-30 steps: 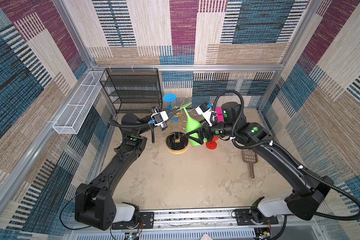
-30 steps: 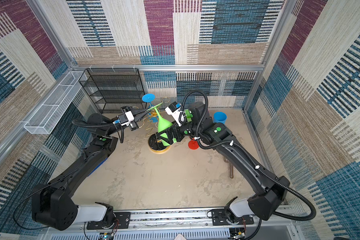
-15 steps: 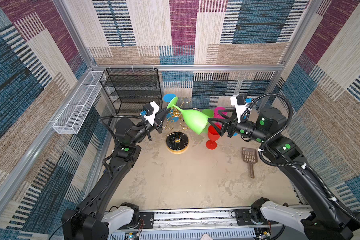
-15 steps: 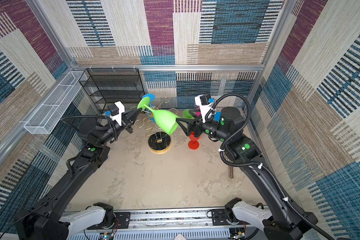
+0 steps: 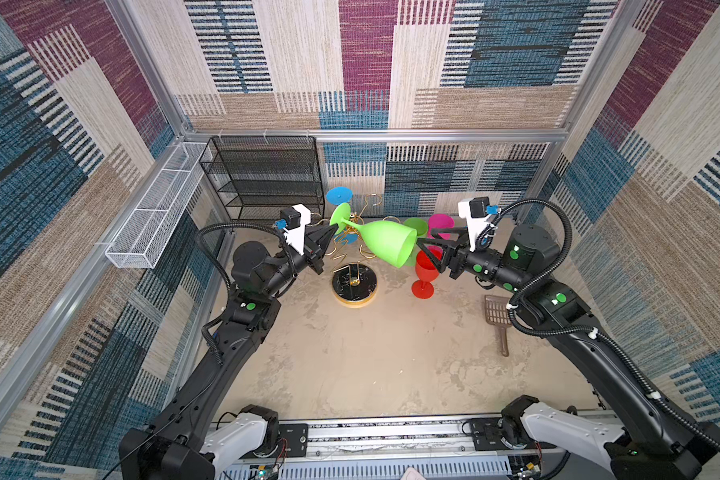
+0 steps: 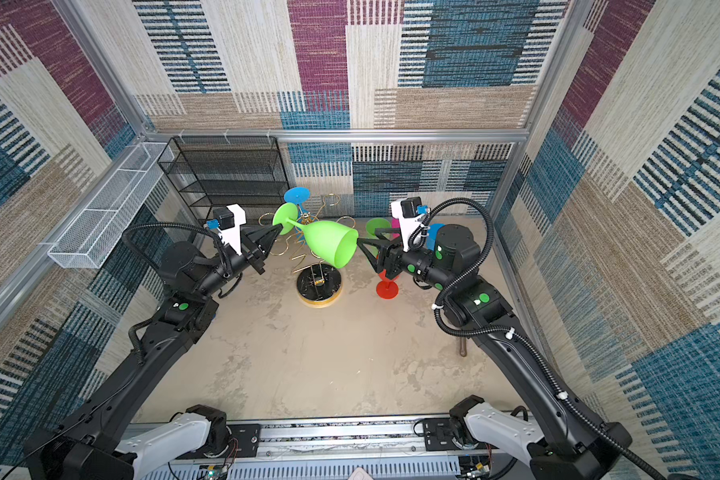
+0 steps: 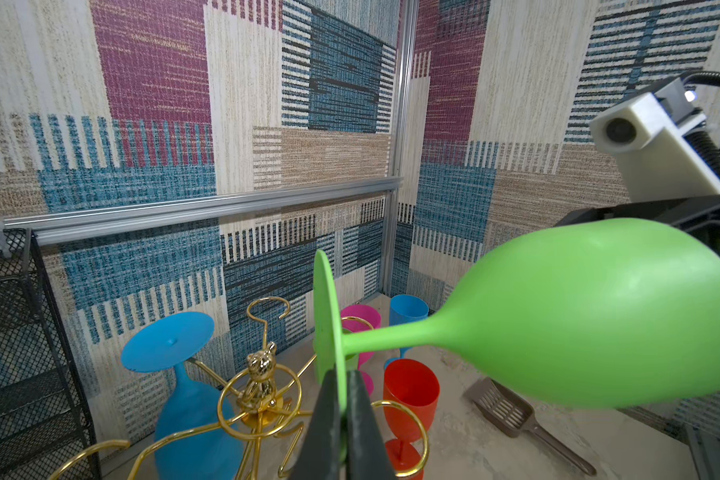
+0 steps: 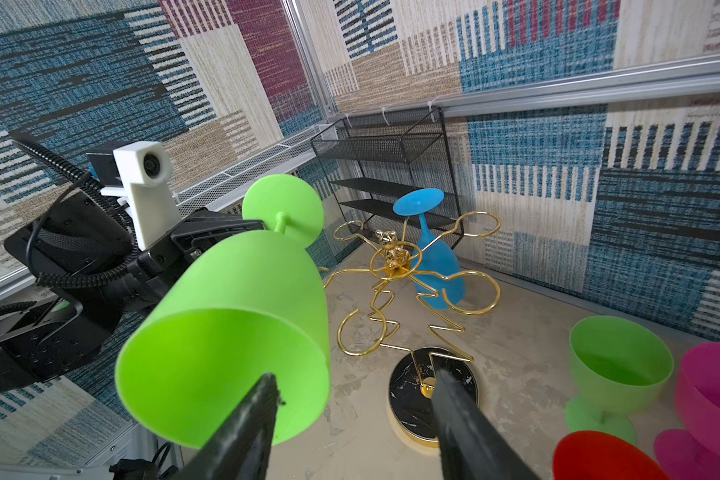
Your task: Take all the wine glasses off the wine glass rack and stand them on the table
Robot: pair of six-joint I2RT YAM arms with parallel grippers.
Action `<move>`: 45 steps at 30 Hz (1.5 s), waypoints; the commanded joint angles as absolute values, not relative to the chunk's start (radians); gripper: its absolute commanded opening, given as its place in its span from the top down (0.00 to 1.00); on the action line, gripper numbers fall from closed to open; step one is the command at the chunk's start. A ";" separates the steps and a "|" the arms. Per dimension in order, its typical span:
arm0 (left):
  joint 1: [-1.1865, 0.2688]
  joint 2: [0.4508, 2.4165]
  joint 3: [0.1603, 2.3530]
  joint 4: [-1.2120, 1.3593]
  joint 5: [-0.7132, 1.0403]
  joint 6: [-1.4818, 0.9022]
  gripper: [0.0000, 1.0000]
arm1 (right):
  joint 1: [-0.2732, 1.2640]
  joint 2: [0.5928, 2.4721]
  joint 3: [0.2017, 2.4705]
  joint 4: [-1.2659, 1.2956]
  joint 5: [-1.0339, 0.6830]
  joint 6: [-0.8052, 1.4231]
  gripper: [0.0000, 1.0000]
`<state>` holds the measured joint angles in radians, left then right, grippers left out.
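Observation:
The green wine glass (image 5: 385, 245) (image 6: 329, 245) (image 7: 578, 311) (image 8: 242, 324) lies sideways in the air above the gold wine glass rack (image 5: 354, 282) (image 6: 319, 284) (image 7: 260, 374) (image 8: 391, 249), clear of its loops. My left gripper (image 5: 332, 230) (image 6: 278, 228) (image 7: 341, 374) is shut on the glass's flat foot. My right gripper (image 5: 424, 246) (image 6: 362, 245) (image 8: 354, 382) is open at the bowl's mouth, one finger in front of the opening and the other outside the rim. A blue glass (image 5: 339, 194) (image 8: 437, 266) hangs upside down on the rack.
Red (image 5: 427, 266), green (image 5: 416, 226), pink (image 5: 440, 224) and blue (image 6: 435, 230) glasses stand on the floor right of the rack. A brown scoop (image 5: 495, 311) lies further right. A black mesh shelf (image 5: 267, 178) and a white mesh basket (image 5: 154, 216) sit at the back left.
The left gripper has turned the green glass sideways. The right gripper swung out to the right, then came up to the bowl's rim, its jaws narrowing.

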<state>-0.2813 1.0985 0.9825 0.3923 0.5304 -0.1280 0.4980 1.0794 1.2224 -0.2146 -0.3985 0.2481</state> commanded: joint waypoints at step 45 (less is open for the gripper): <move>0.001 1.009 0.931 0.219 0.291 -0.287 0.29 | 0.640 1.113 1.410 -0.592 -0.367 0.025 1.00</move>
<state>-0.0193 1.0100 0.9463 0.2031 0.2916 -0.2386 0.6197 1.1069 1.4075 -0.5156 -0.3595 0.0593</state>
